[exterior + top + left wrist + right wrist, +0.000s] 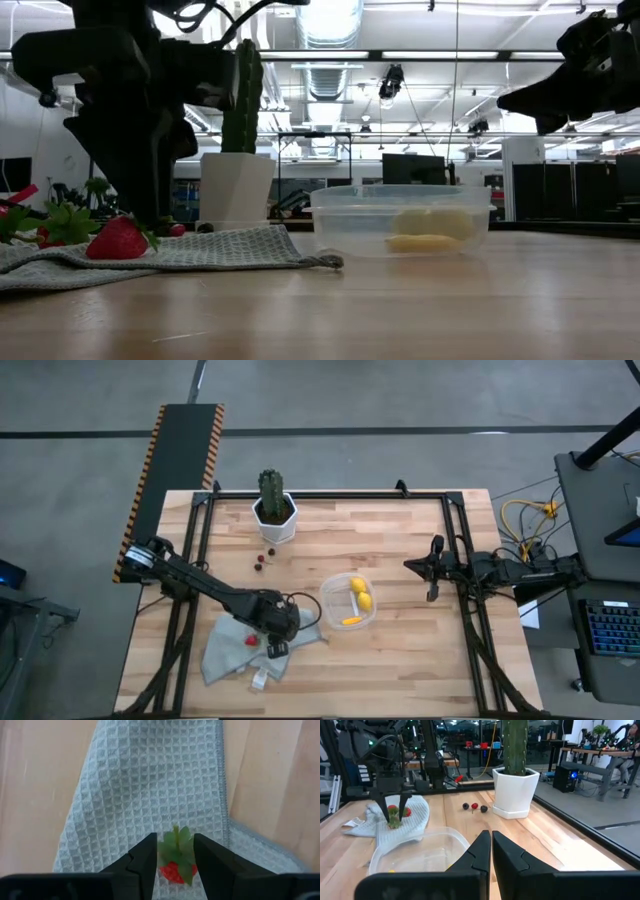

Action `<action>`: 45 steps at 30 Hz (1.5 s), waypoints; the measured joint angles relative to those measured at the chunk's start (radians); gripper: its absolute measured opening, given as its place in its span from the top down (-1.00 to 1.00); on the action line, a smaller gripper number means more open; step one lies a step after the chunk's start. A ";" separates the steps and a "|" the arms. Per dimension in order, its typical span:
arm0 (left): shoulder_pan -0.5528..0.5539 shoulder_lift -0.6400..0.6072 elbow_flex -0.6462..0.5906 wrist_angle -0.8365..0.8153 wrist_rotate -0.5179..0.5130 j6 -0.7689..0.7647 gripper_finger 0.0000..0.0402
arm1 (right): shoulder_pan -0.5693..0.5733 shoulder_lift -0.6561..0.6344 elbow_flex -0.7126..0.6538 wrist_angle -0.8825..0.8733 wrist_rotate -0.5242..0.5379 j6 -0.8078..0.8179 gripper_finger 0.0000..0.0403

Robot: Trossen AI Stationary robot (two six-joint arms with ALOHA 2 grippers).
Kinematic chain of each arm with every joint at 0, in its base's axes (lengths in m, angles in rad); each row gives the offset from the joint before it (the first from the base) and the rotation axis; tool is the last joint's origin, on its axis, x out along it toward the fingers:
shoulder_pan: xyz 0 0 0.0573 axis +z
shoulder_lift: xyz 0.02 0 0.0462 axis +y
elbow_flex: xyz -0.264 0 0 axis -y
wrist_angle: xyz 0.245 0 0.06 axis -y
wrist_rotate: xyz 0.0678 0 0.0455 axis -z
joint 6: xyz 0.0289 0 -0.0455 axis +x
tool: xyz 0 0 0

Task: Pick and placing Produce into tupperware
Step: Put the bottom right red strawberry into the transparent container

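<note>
Light is even and bright from ceiling lamps (330, 25). The table (400, 660) has only soft shadows. In the low view the near tabletop edge is blurred.

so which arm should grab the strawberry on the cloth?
Left. The left gripper is already down over the grey cloth with its open fingers either side of a strawberry. The right gripper waits shut beyond the tupperware.

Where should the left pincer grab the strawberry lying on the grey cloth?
Grip the strawberry across its red body, coming straight down from above. It lies on the cloth with its green leaves to one side; the left pincer already straddles it, fingers open either side.
</note>
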 joint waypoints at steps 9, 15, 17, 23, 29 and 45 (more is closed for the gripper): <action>0.000 0.008 0.003 0.001 0.022 0.013 0.44 | 0.000 0.013 0.000 0.000 0.000 0.000 0.96; 0.000 0.005 -0.003 0.000 0.028 0.034 0.55 | 0.000 0.019 0.000 0.001 0.000 0.000 0.96; 0.000 0.008 -0.004 0.002 0.035 0.040 0.61 | 0.000 0.019 0.000 0.001 0.000 0.000 0.96; 0.000 0.018 -0.006 0.001 0.042 0.074 0.84 | 0.000 0.018 0.000 0.000 0.000 0.000 0.96; 0.000 0.016 -0.007 0.001 0.063 0.113 0.99 | 0.000 0.019 0.000 0.000 0.000 0.000 0.96; 0.039 -0.060 0.143 0.001 0.015 0.338 1.00 | 0.000 0.026 0.000 0.001 0.000 0.001 0.96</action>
